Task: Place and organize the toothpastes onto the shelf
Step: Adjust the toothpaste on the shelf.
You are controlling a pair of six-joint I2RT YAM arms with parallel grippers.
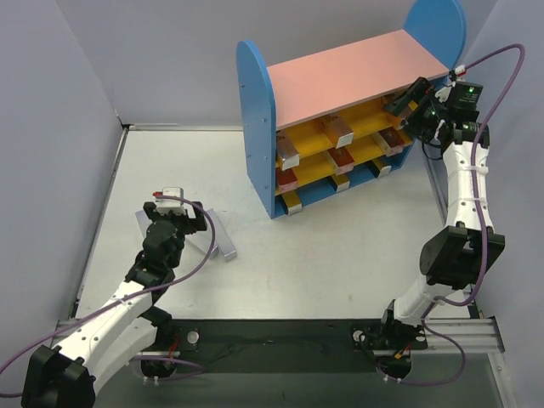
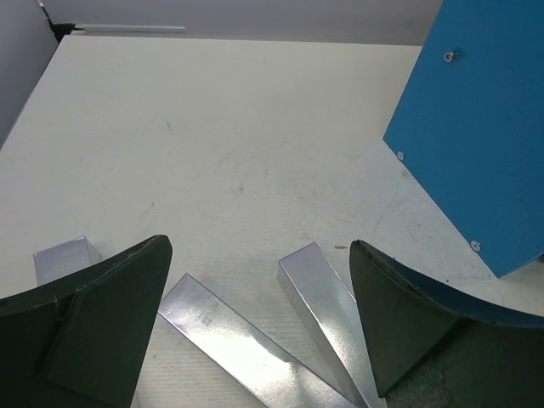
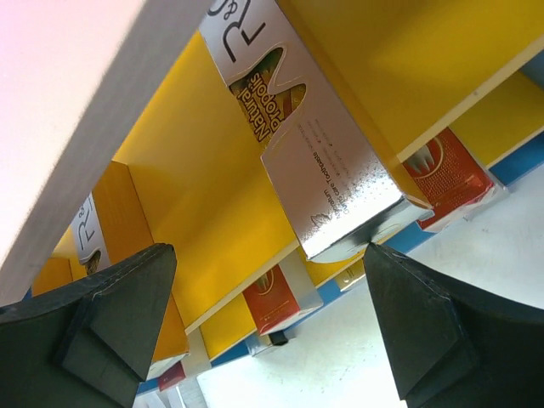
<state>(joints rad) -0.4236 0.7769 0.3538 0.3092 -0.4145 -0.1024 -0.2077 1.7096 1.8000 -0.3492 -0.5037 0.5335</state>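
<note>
Shelf: one. Blue round-topped sides, pink top, two yellow boards, blue base. It stands far right on the table, turned at an angle.

Arms: two.

Toothpastes: about nine box ends on the shelf in the top view, three per tier across both yellow boards and the base. The top-right one is partly hidden behind the right gripper. Three more loose boxes lie flat on the table near the shelf's left side panel, fanned apart but with two touching at their near ends.

Walls: plain pale grey, on three sides. Table: white, lightly scuffed, with a dark strip along the near edge under the arm bases.

Box looks: the loose ones are mirror-silver, long and narrow. On the upper board, the right wrist view shows a silver box with dark lettering and an orange cut-out panel, its end overhanging the board edge. An orange box sits left of it. Red ends show on the tier below.

Left gripper: fingers spread wide, hovering over the loose boxes, pinching nothing.

Right gripper: fingers spread wide at the upper tier's right end. The silver box is ahead between them, not gripped.
</note>
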